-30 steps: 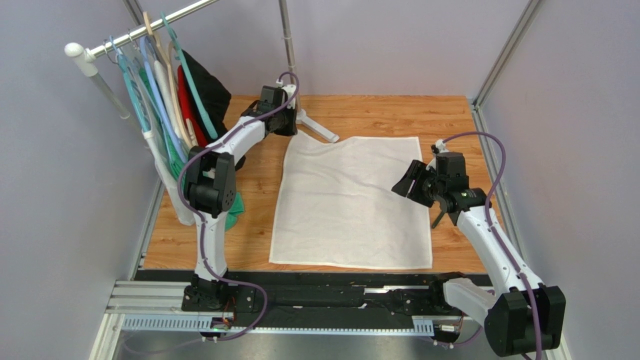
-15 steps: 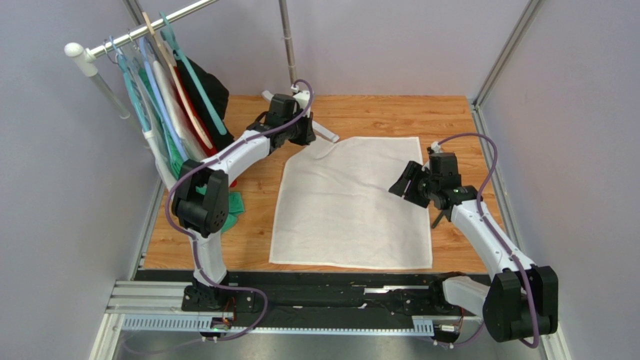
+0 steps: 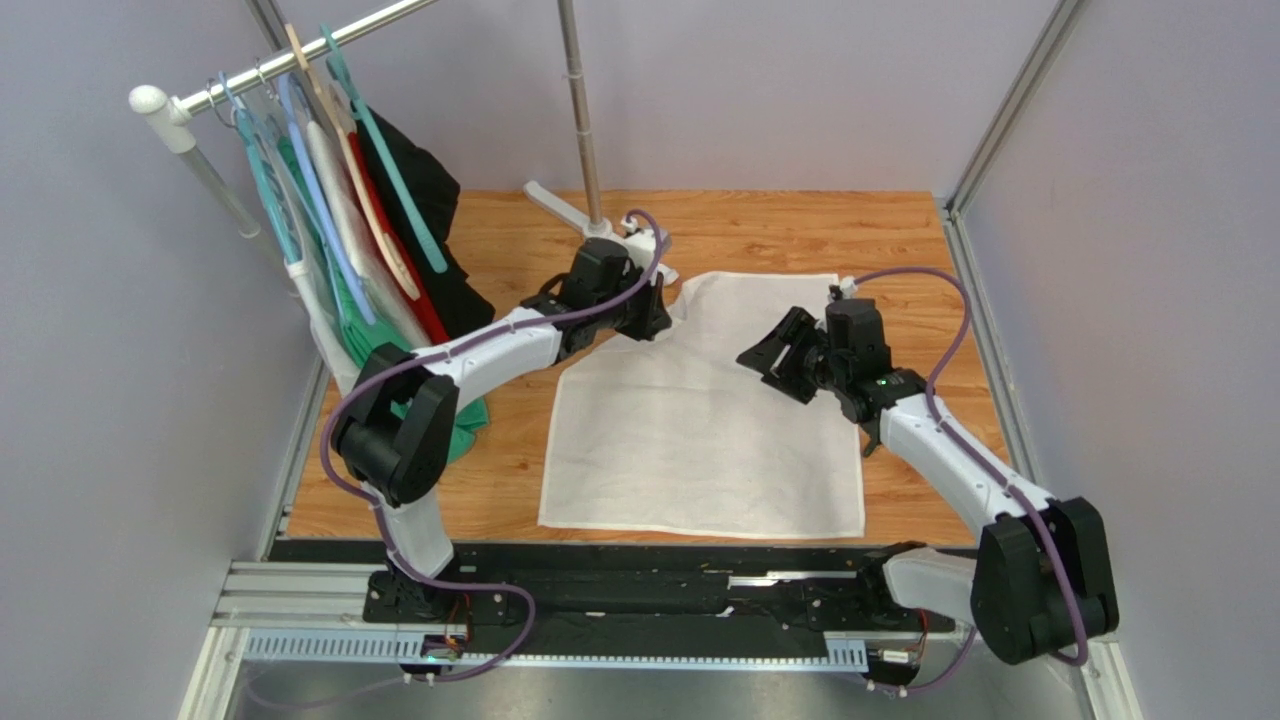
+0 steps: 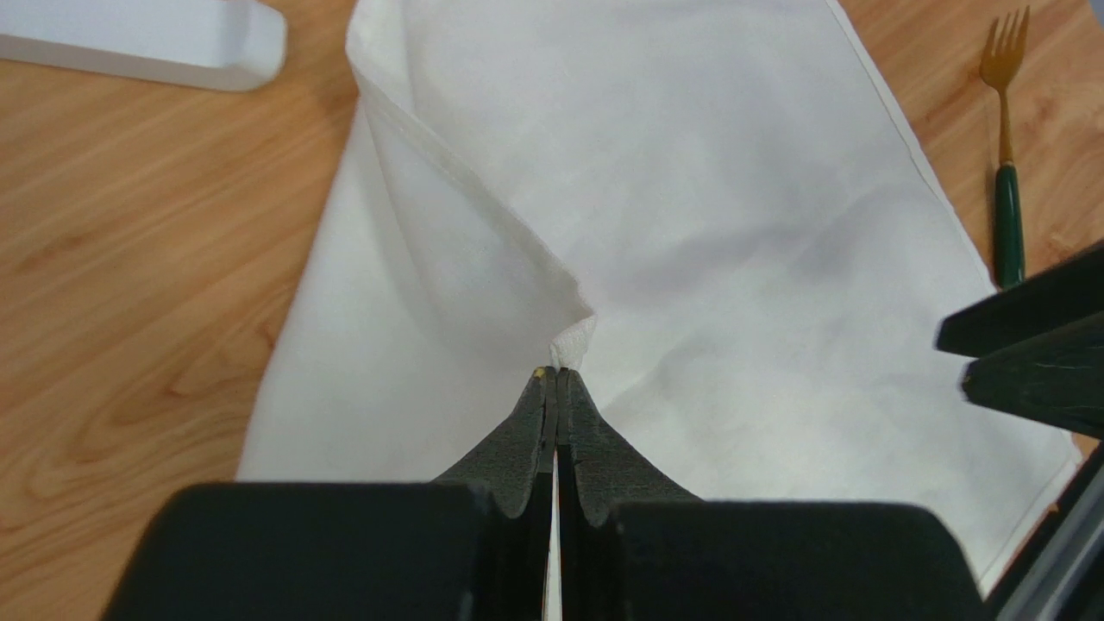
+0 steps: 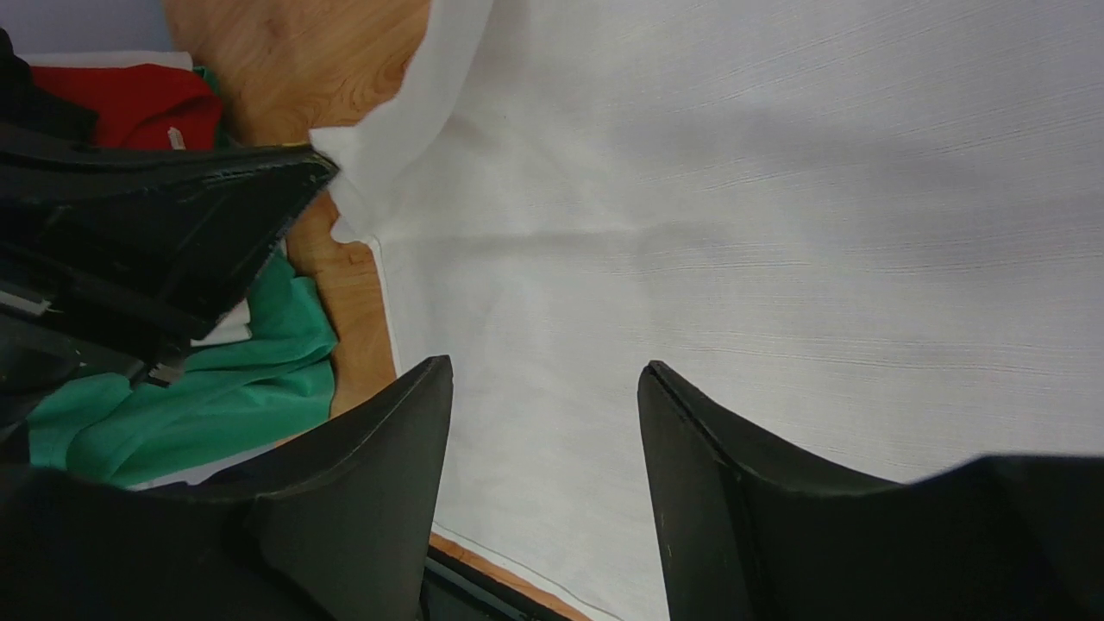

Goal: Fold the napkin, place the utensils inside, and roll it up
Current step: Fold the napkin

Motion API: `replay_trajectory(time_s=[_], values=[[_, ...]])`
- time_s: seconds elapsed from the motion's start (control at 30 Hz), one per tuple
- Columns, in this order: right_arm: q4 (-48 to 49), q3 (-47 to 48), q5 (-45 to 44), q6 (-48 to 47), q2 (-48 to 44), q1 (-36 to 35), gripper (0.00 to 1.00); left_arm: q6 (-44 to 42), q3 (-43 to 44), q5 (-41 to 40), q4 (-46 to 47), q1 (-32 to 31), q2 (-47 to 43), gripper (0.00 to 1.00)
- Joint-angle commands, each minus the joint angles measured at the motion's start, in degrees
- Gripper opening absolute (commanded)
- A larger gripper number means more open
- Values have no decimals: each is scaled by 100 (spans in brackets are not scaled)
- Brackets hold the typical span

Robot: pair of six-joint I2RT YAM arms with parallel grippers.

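Napkin [image 3: 706, 435] is barely into its first fold: my left gripper [image 4: 557, 378] pinches its far-left corner, right gripper [image 5: 544, 375] hangs spread, fork [image 4: 1007, 207] lies outside.

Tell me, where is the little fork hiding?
The fork lies on the wooden table, just off the right edge of the napkin, at the top right of the left wrist view.

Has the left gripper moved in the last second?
Yes. The left gripper, shut on a corner of the napkin, has gone rightward and nearer the arm bases, crossing from left of the rack pole to its right.
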State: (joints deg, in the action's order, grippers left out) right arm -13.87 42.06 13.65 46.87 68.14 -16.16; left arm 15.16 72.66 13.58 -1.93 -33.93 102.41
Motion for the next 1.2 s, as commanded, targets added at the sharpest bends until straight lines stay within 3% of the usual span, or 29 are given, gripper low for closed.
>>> replay_trajectory(time_s=[0.0,0.5,0.93,1.07,1.17], values=[[1122,188,137,884,515,-291,59,391,-287,-101,694,-377,-283,0],[2125,171,173,1640,1737,-678,59,980,-1114,-462,1635,-1045,-415,0],[2345,171,191,1905,1914,-678,58,954,-1246,-708,1670,-1449,-450,0],[2257,74,182,1817,1914,-686,53,884,-1246,-831,1635,-1520,-459,0],[2169,-23,199,1755,1800,-678,41,822,-1219,-866,1574,-1546,-424,0]])
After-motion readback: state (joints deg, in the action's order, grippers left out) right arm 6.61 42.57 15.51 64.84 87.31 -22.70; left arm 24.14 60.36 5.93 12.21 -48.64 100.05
